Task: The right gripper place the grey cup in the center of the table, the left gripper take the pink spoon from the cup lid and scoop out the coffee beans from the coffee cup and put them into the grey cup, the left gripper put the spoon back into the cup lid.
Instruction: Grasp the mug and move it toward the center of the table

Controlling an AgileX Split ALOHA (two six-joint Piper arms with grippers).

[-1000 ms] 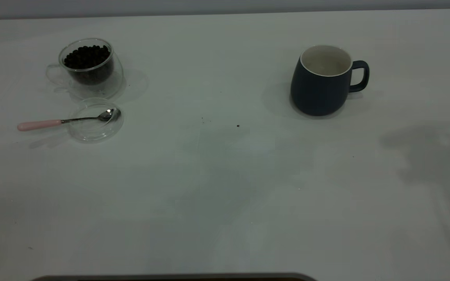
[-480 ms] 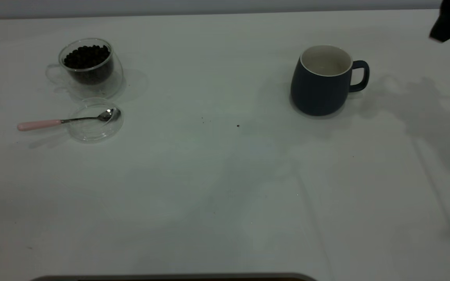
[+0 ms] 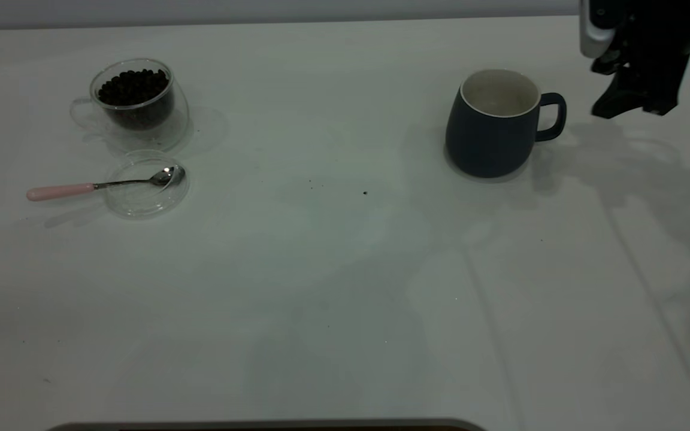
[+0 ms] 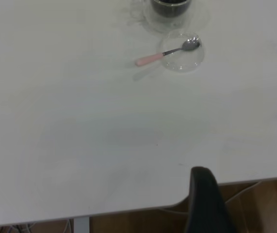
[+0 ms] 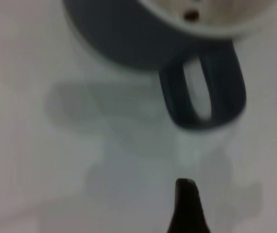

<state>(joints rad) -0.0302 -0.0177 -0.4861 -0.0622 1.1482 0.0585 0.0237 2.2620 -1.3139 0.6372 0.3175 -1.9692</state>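
Observation:
The grey cup (image 3: pixel 489 129) stands upright at the right of the table, its handle (image 3: pixel 553 117) pointing right. My right gripper (image 3: pixel 628 108) hovers to the right of the handle, apart from it; in the right wrist view the cup (image 5: pixel 143 41) and its handle (image 5: pixel 204 92) lie just ahead of the gripper (image 5: pixel 185 204). The glass coffee cup (image 3: pixel 135 102) full of beans stands at the far left. The pink spoon (image 3: pixel 60 191) rests with its bowl in the clear cup lid (image 3: pixel 144 200). My left gripper (image 4: pixel 202 194) is parked off the table's near edge, far from the spoon (image 4: pixel 150 59).
A few dark crumbs (image 3: pixel 365 193) lie near the table's middle. The table's rounded back right corner is behind the right arm. A dark rim runs along the near edge (image 3: pixel 261 426).
The right arm has come into view from the top right and moved down and left towards the grey cup's handle. Cup, spoon, lid and coffee cup have not moved.

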